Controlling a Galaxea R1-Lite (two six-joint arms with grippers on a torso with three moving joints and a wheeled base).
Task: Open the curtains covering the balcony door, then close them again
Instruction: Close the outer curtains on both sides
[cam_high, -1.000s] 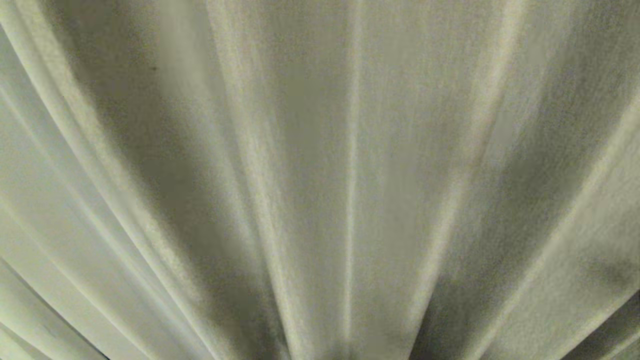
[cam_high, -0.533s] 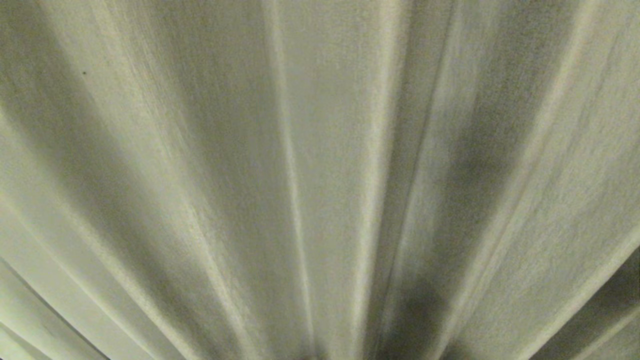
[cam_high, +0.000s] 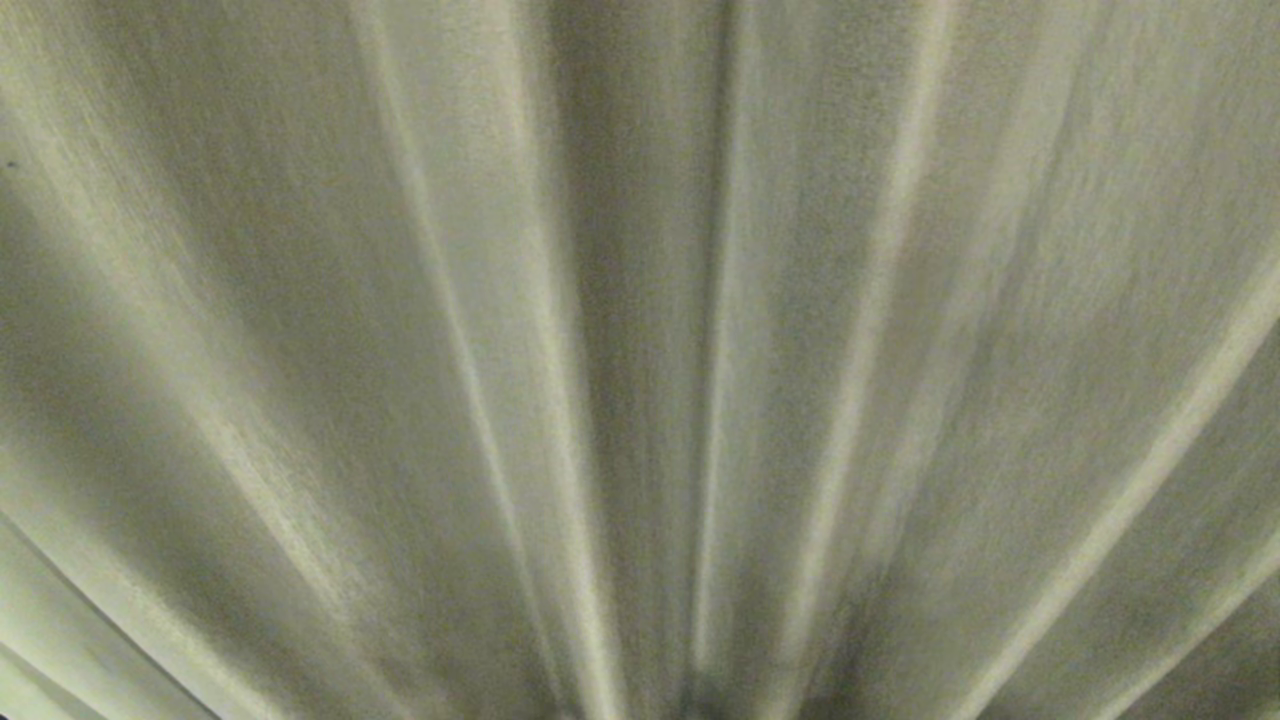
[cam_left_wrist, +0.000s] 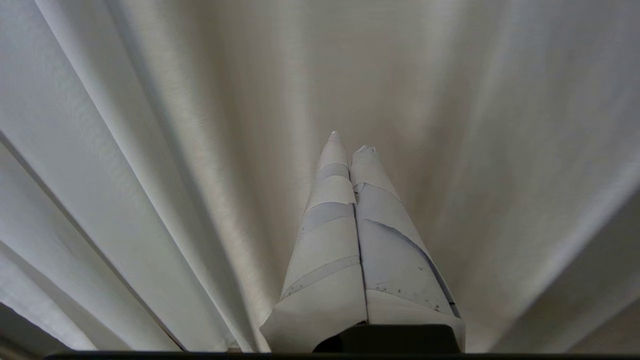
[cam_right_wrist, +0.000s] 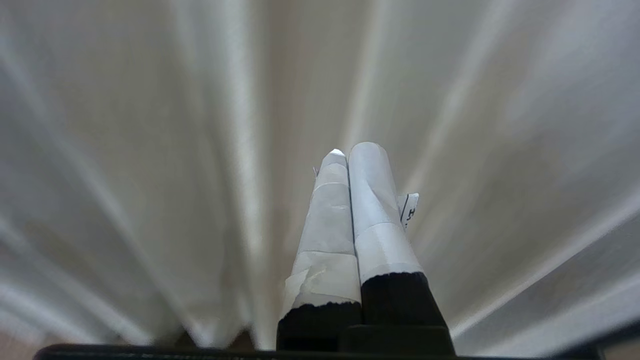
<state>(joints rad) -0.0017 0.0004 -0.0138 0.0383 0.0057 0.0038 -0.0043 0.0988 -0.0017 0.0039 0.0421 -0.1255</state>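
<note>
The cream curtains (cam_high: 640, 330) fill the whole head view with soft vertical pleats, and neither arm shows there. They also fill the left wrist view as the curtains (cam_left_wrist: 150, 150) and the right wrist view as the curtains (cam_right_wrist: 125, 150). My left gripper (cam_left_wrist: 349, 142) is shut, its white-taped fingers pressed together with nothing between them, pointing at the cloth. My right gripper (cam_right_wrist: 352, 150) is shut too, taped fingers together and empty, close before the pleats. The balcony door is hidden behind the fabric.
A thin dark strip (cam_left_wrist: 15, 330) shows past the curtain's edge in the left wrist view. A small brownish patch (cam_right_wrist: 210, 340) shows under the curtain's hem in the right wrist view.
The pleats have slid steadily to the left across the head view over the last second, with a small dark speck on the cloth moving from upper left to the left edge.
</note>
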